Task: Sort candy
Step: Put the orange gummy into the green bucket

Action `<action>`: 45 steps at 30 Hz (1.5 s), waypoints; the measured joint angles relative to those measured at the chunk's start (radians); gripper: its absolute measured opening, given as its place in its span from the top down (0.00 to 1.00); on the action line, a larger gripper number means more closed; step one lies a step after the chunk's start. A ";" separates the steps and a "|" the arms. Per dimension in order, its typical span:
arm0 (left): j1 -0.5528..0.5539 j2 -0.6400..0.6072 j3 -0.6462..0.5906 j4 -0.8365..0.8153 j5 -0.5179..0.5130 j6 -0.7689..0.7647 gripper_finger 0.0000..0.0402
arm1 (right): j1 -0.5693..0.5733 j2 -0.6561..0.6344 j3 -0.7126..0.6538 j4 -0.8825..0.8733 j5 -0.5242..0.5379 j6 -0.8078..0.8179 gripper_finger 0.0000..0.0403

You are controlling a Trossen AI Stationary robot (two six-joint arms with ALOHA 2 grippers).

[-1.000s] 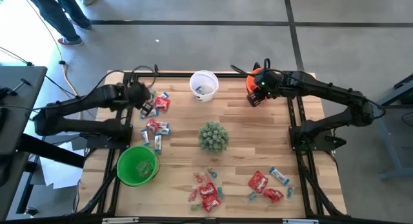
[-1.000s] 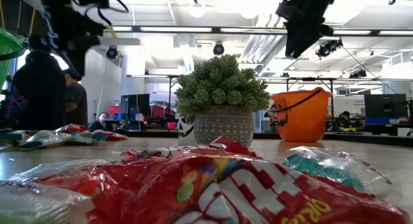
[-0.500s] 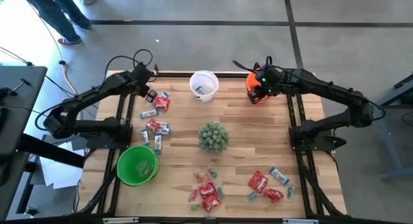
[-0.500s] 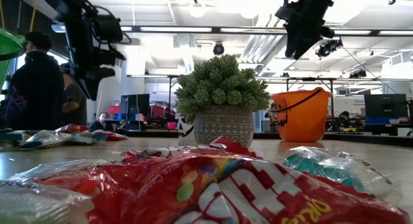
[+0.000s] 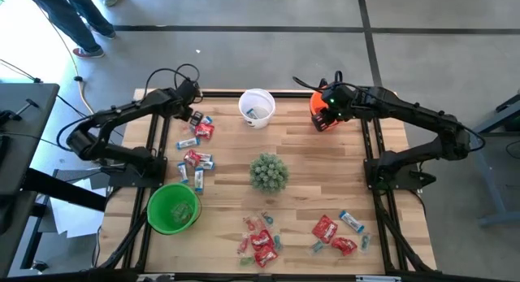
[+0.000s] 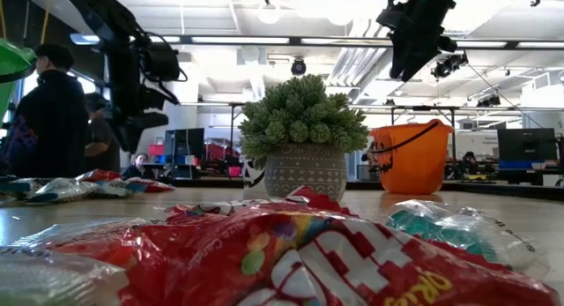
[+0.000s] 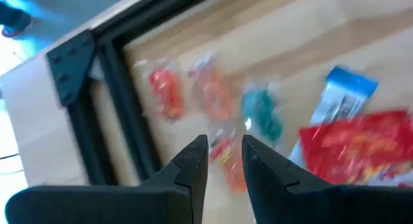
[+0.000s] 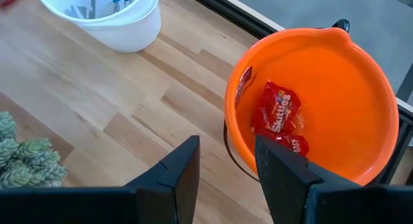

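The candy [image 5: 197,145] lies in three loose groups on the wooden counter [image 5: 301,172]: red packets and blue-and-white wrappers near the left edge, a second heap [image 5: 260,240] at the near edge, and a third [image 5: 337,232] toward the near right corner. In the left wrist view, small orange and teal pieces [image 7: 213,98] sit just inside the black frame rail, beside a blue wrapper [image 7: 341,98] and a red packet [image 7: 361,146]; this picture is blurred, so their exact kind is hard to tell. Two red packets [image 8: 279,117] lie in the orange bucket [image 8: 361,88] at the far right corner, and a few wrappers rest in the white bucket [image 5: 257,107] at the far middle. The green bucket [image 5: 173,207] stands near the left front, and the green spiky plant [image 5: 268,172] in its pot stands mid-counter. The left pincer [image 7: 224,153] hangs over the far left corner above the small pieces, its fingers a narrow gap apart with nothing between them. The right pincer [image 8: 226,162] hovers beside the orange bucket's rim, its fingers moderately apart and empty. In the low view a person [image 6: 53,112] stands in the room beyond.
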 joint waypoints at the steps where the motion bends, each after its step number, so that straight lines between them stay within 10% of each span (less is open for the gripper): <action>1: 0.000 0.015 0.000 0.012 0.012 -0.006 0.79 | 0.000 0.000 0.000 0.000 0.000 -0.001 0.64; 33: 0.084 0.238 0.009 0.278 -0.037 -0.269 0.72 | 0.000 0.000 0.000 -0.004 -0.001 -0.015 0.64; 45: 0.076 0.238 0.018 0.342 0.135 -0.304 0.72 | 0.000 0.000 0.000 -0.004 -0.001 -0.018 0.64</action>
